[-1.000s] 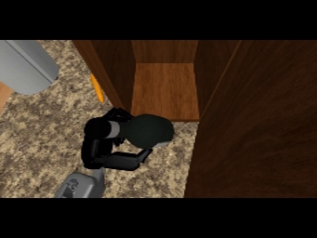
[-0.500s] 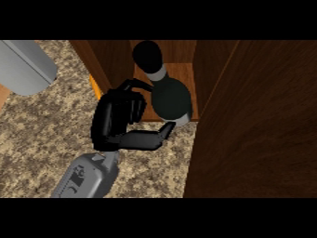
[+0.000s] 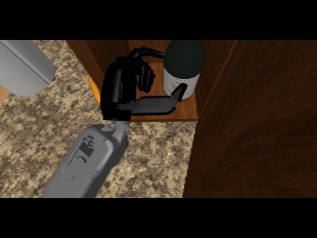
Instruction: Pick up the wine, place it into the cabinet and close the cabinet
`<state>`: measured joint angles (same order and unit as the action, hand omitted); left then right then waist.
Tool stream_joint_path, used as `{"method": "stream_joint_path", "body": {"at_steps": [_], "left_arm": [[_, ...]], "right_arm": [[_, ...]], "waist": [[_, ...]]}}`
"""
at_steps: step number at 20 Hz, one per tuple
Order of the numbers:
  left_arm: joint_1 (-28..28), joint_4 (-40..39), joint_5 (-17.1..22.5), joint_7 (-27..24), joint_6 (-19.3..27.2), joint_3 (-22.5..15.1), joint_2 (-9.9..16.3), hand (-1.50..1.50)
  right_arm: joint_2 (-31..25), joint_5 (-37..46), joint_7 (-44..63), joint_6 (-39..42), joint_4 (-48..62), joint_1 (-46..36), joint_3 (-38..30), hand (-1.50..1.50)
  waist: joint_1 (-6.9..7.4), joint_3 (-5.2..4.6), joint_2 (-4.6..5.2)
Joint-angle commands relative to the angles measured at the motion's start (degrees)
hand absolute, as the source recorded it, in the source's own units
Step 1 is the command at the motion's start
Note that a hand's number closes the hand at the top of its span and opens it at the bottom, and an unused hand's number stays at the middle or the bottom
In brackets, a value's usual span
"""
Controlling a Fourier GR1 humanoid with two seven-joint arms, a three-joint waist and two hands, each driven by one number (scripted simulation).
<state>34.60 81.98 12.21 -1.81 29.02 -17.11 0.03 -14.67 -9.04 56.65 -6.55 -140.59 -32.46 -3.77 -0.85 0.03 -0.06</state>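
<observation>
The wine bottle (image 3: 182, 69), dark with a pale label, is held in my left hand inside the open cabinet (image 3: 168, 114). My left hand (image 3: 123, 90) is just left of it, inside the cabinet opening. Its fingers (image 3: 146, 69) are curled to grip the bottle, one reaching behind it. The thumb (image 3: 154, 104) lies straight along the shelf's front, its tip touching the foot of the bottle. My right hand does not show in the head view.
The cabinet's open door (image 3: 270, 125), a wide dark wooden panel, fills the right side. A grey rounded object (image 3: 16, 65) lies at the upper left on the speckled counter (image 3: 37, 139). A small orange thing (image 3: 93, 86) sits against the cabinet's left wall.
My left hand carried the bottle up from the counter's edge into the cabinet and still holds it there. The fingers are still around the bottle.
</observation>
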Motion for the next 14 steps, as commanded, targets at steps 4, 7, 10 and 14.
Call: {"method": "stream_joint_path", "body": {"at_steps": [4,7,10,14], "left_arm": [[5.2,-10.5,-2.7,-5.9,1.5,1.0,0.0,1.50],[5.8,-10.3,-5.1,-5.2,2.0,-0.1,0.7,1.50],[8.6,-19.5,-2.3,-11.9,4.2,-1.3,0.0,1.50],[8.2,-18.7,-1.8,-10.5,6.1,-4.2,0.0,1.50]], "right_arm": [[0.2,-3.4,4.1,-0.6,-6.9,0.8,1.0,-1.50],[0.3,-3.8,1.0,0.4,-3.8,1.6,-0.5,-1.50],[-0.2,-6.0,1.8,1.5,-5.2,2.6,-1.7,-1.50],[2.3,-2.8,-2.1,1.3,-3.5,4.8,1.2,-1.50]], "waist": [[-0.18,-0.03,0.02],[0.37,-0.01,0.01],[-0.59,0.00,0.21],[-0.06,-0.02,0.13]]}}
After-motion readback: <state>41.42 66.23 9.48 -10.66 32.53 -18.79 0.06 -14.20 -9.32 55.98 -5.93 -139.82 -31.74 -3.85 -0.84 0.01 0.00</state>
